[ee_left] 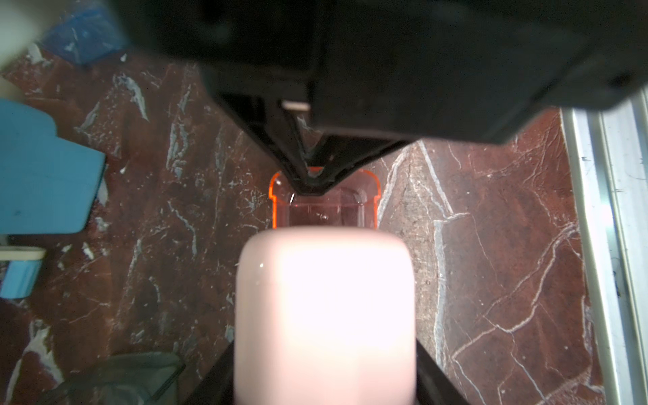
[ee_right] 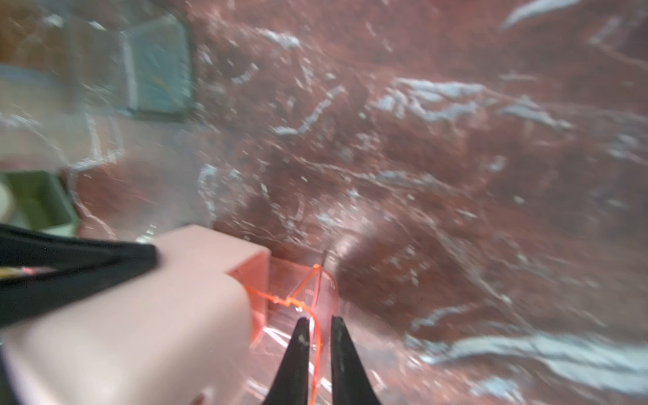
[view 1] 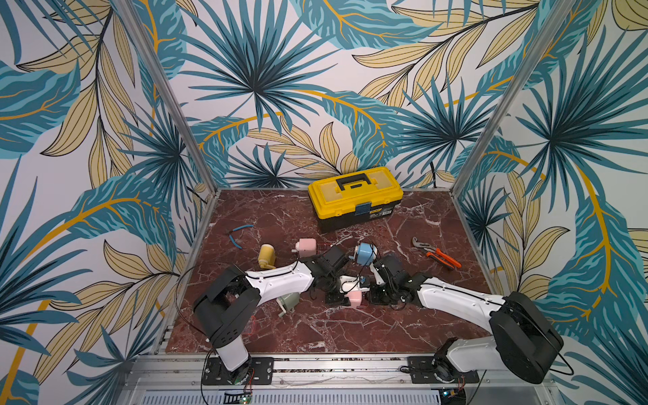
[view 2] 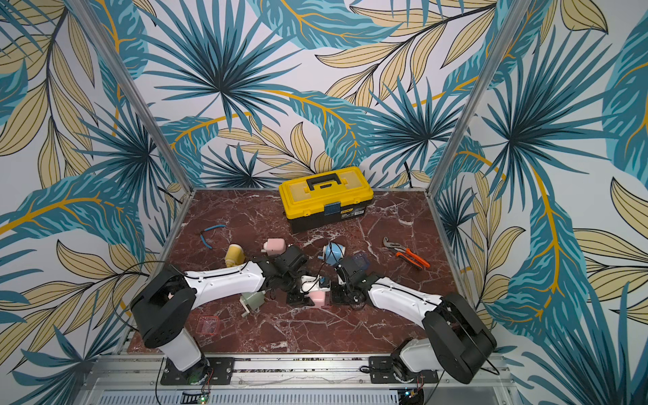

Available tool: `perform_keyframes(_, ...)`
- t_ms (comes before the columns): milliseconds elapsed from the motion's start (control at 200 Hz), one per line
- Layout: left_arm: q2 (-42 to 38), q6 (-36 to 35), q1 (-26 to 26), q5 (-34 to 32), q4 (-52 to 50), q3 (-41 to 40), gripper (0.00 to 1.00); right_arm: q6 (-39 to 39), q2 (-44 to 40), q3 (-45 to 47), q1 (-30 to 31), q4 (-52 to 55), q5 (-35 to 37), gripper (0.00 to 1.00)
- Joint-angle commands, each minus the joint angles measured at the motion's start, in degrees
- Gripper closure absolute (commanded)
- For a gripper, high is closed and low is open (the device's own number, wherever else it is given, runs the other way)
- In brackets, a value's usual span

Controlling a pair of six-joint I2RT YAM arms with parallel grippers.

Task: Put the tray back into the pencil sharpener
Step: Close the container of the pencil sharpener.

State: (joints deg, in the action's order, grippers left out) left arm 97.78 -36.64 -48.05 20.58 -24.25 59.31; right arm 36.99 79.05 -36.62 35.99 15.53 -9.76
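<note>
**Nearly home: tray at the mouth of the pink sharpener**

Left gripper (ee_left: 324,368) is clamped across the pink sharpener (ee_left: 326,308), just above the table (ee_left: 491,245). Right gripper (ee_right: 317,321) straddles the thin end wall of the clear orange tray (ee_right: 298,280), fingers almost together. The tray's other end sits at the sharpener's open slot and seems just started in (how deep is hidden).

My judgement is that the push should run straight along the slot, with the tray level and the left grip acting as a firm backstop. A pinch on so thin a wall could twist, so go slowly and let go only once the tray is flush.

The left wrist view shows the tray centred across the sharpener's width. The right wrist view shows the slot's corner meeting the tray edge. In both top views the arms nearly cover the tray, yet a top view shows a blue sharpener (view 1: 366,253), a green sharpener (view 1: 289,302) and a second loose tray (view 2: 208,324).
</note>
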Motion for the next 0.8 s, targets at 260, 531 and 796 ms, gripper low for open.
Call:
perform_keyframes(260, 1.54, -1.06, -0.11, -2.09, 0.95, 0.99, 0.58, 5.83, -8.21, 4.36, -0.34, 0.16, 3.58, 0.66)
perform_keyframes(531, 1.72, -0.54, -0.07, -1.35, 1.11, 1.25, 0.59, 12.17, -15.21, 8.14, -0.5, 5.95, 11.3, 0.72)
perform_keyframes(796, 1.89, -0.29, -0.11, -1.24, 1.56, 1.29, 0.59, 9.47, -3.82, 5.29, -0.54, -1.87, 0.78, 0.77)
